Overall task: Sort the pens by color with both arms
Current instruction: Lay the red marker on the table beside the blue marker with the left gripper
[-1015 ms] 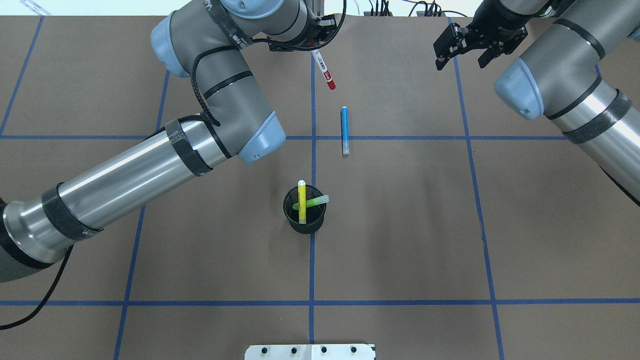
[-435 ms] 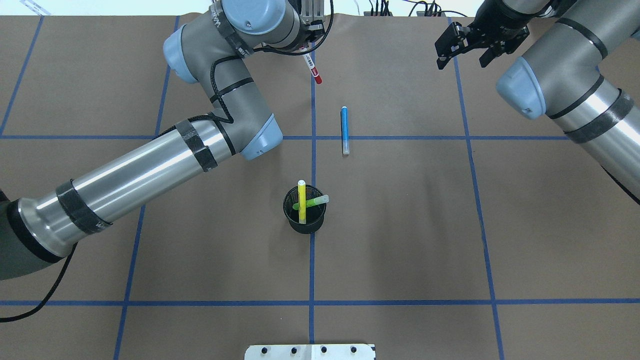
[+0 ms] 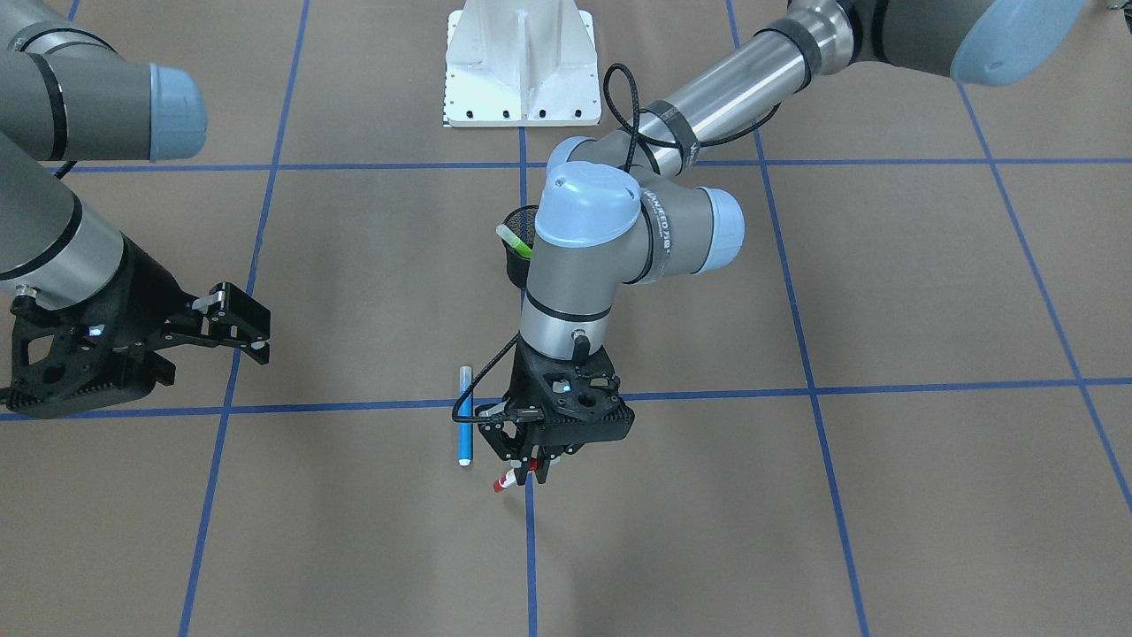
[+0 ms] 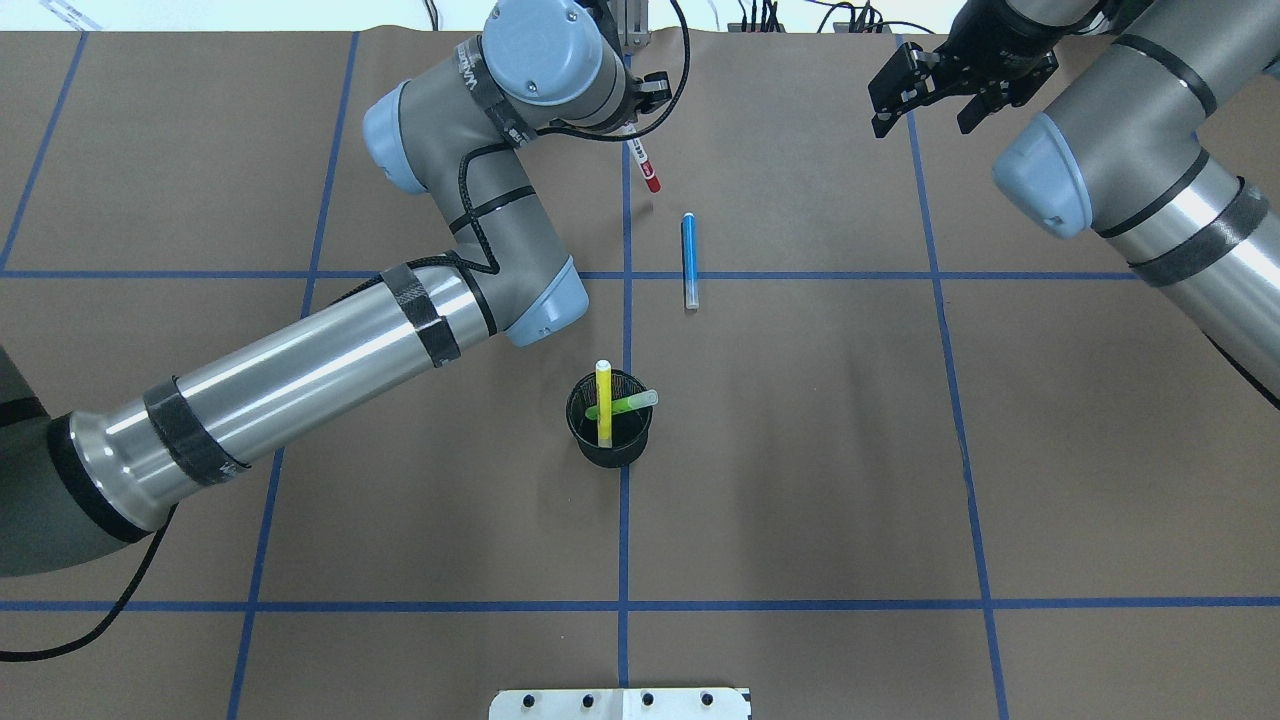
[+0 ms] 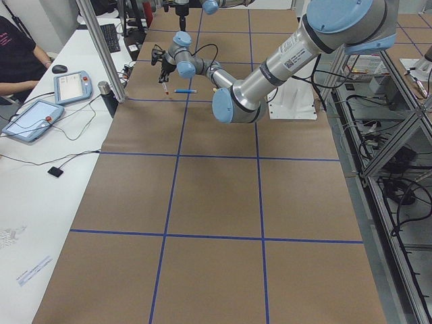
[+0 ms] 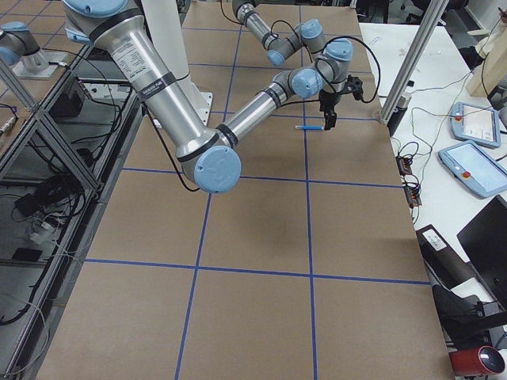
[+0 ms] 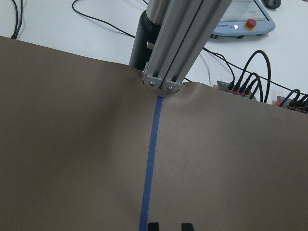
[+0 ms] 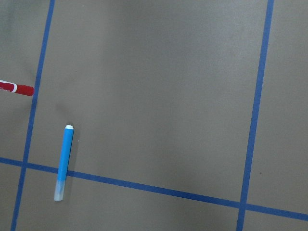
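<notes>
While our left gripper (image 3: 531,464) clamps the white-barrelled, red-capped marker pen (image 4: 648,166) above the brown paper table (image 4: 800,450), our right gripper (image 4: 922,112) hangs with jaws spread. The solid blue pen (image 4: 688,258) lies flat nearby; the yellow pen (image 4: 604,400) and bright green pen (image 4: 632,404) stand in the black mesh cup (image 4: 600,456).

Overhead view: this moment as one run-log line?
left gripper: shut on red-capped pen | right gripper: open, empty | blue pen: on table | yellow pen, green pen: in mesh cup
</notes>
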### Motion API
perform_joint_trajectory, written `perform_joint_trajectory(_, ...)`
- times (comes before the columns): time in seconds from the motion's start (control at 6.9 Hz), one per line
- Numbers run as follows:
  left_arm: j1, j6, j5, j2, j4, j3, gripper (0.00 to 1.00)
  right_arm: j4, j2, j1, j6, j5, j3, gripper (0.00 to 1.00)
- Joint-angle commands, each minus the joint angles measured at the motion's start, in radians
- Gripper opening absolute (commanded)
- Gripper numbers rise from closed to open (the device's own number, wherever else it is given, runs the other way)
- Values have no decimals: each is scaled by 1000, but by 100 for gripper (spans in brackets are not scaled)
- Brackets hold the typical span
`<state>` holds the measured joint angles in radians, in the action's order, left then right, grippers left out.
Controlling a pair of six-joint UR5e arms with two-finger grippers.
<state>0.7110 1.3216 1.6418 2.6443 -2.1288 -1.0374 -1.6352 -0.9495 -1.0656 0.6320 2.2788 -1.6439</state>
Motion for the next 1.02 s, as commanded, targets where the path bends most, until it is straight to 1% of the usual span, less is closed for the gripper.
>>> perform_joint_trajectory(0.0,-15,2,-2,2,3,-4,19,-2,0,1,0,1,-1,99)
perform_joint_trajectory(0.44,-19,1,0,-1,4,-6,21,0,1,3,0,2,1,99)
perform_joint_trajectory(0.58,-21,1,0,-3,3,-6,27,0,1,3,0,2,1,99)
perform_joint_trajectory(0.87,-22,-2,0,-7,6,-18,29,0,3,3,0,2,3,99)
